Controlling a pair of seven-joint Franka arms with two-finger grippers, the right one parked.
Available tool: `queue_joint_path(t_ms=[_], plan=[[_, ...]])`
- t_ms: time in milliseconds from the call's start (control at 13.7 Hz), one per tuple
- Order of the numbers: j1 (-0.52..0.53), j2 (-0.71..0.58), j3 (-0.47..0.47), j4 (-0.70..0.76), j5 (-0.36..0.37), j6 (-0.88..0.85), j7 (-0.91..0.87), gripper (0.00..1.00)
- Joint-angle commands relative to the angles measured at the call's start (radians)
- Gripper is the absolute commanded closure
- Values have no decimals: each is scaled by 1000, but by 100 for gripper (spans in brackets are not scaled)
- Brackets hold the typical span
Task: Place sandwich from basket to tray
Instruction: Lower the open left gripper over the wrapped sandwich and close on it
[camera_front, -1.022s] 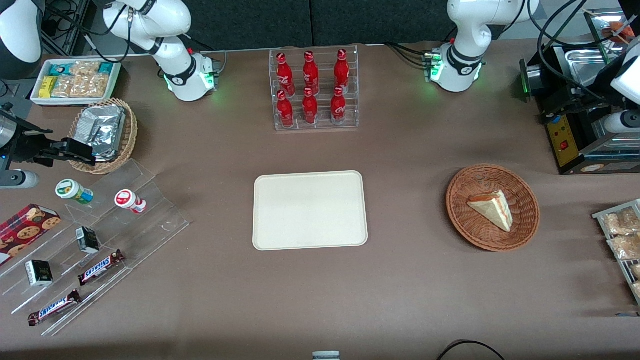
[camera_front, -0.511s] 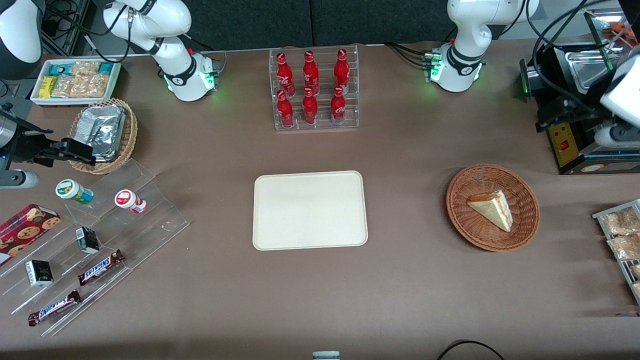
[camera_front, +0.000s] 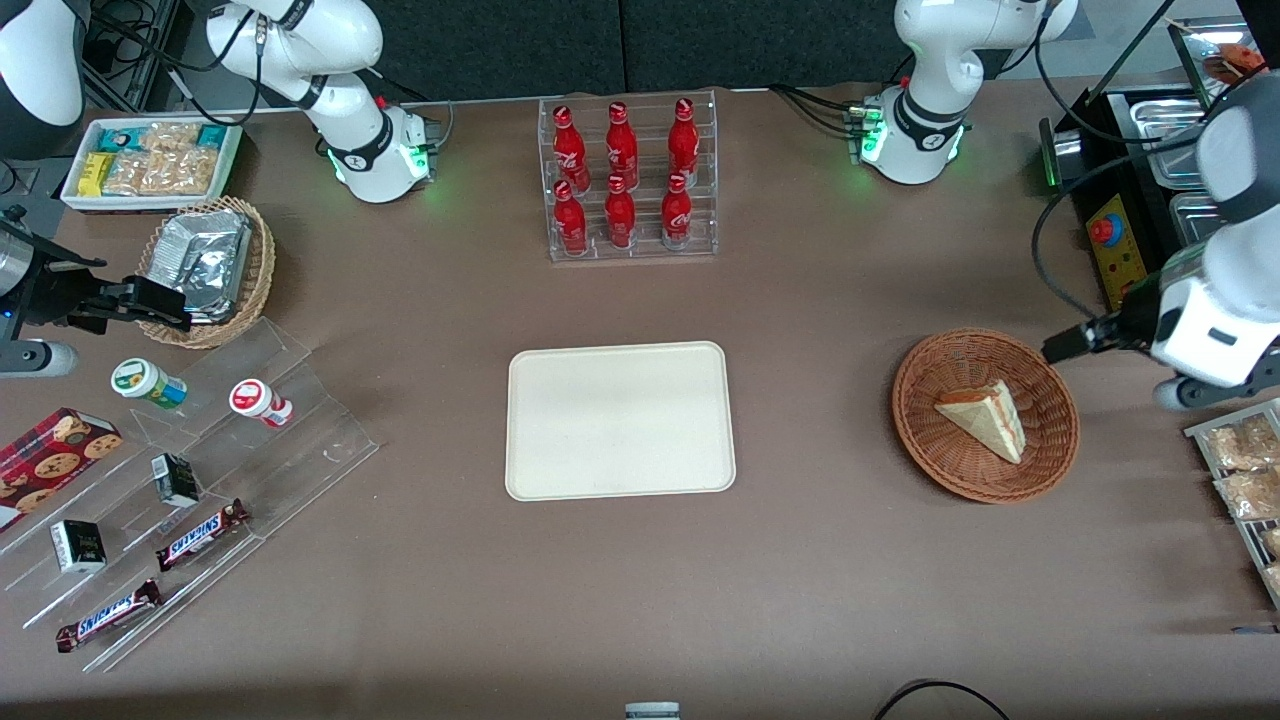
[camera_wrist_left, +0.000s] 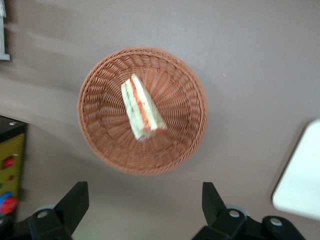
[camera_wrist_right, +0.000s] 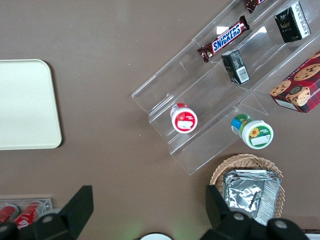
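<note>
The sandwich (camera_front: 985, 417) is a pale bread wedge with red and green filling on its cut edge (camera_wrist_left: 141, 108). It lies in the reddish-brown wicker basket (camera_front: 940, 460), whose rim (camera_wrist_left: 100, 145) shows whole in the left wrist view. The cream tray (camera_front: 620, 420) lies flat mid-table toward the parked arm's end from the basket; one corner of the tray (camera_wrist_left: 302, 185) shows in the wrist view. My left gripper (camera_front: 1075, 342) hangs above the table just outside the basket's rim, toward the working arm's end. The gripper (camera_wrist_left: 142, 200) is open with nothing between its fingers.
A black machine with a yellow panel (camera_front: 1115, 245) stands close beside the working arm. A rack of snack packets (camera_front: 1245, 480) lies nearer the front camera than the arm. A red-bottle rack (camera_front: 628, 180) stands farther from the front camera than the tray. Acrylic snack shelves (camera_front: 200, 480) sit at the parked arm's end.
The left arm has swung away from the black machine toward the front camera, bringing its gripper down beside the basket. The sandwich, basket and tray have not moved.
</note>
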Motion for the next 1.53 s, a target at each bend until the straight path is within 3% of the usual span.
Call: queue_joint_path(t_ms=[0, 365, 803, 1460], plan=[[-1, -18, -4, -126, 13, 142, -142, 0], [-1, 30, -4, -209, 106, 293, -313, 0], [0, 36, -4, -412, 105, 596, -455, 0], [2, 84, 19, -509, 107, 713, -457, 0]])
